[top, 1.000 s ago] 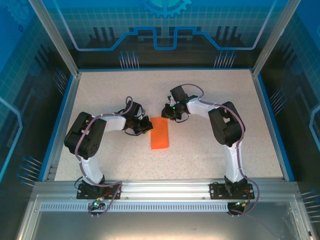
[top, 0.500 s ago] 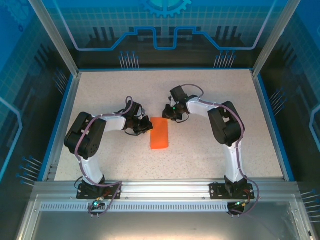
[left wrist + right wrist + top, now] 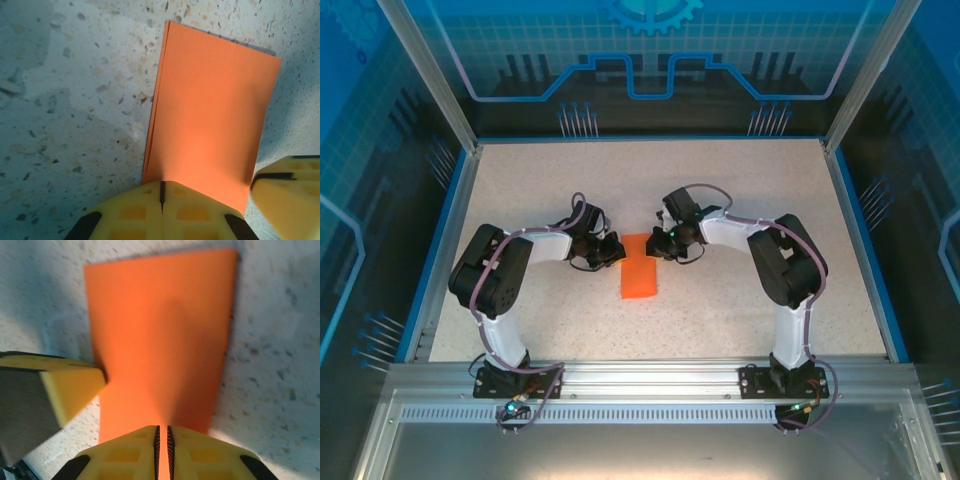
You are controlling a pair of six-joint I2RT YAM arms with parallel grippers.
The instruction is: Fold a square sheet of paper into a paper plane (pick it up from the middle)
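Observation:
The square sheet of paper (image 3: 640, 276) lies flat on the table, folded in half into a bright orange upright rectangle. In the left wrist view the paper (image 3: 210, 110) shows its doubled layers along the left edge. My left gripper (image 3: 615, 250) is shut, and its tips (image 3: 162, 183) rest on the paper's left edge, about midway along. My right gripper (image 3: 656, 245) sits over the right edge. Its jaws (image 3: 162, 428) stand together with a thin slit, and the orange paper (image 3: 160, 335) shows through it. Each wrist view catches a yellow finger of the other gripper at its edge.
The speckled table (image 3: 740, 190) has a blue rim (image 3: 861, 240) and aluminium posts at its back corners. Both arms bend inward from their bases at the near edge, elbows out to the sides. Open tabletop lies in front of the paper and behind the grippers.
My right gripper has come toward me, from just beyond the paper to its right edge. The left gripper and the paper have stayed put.

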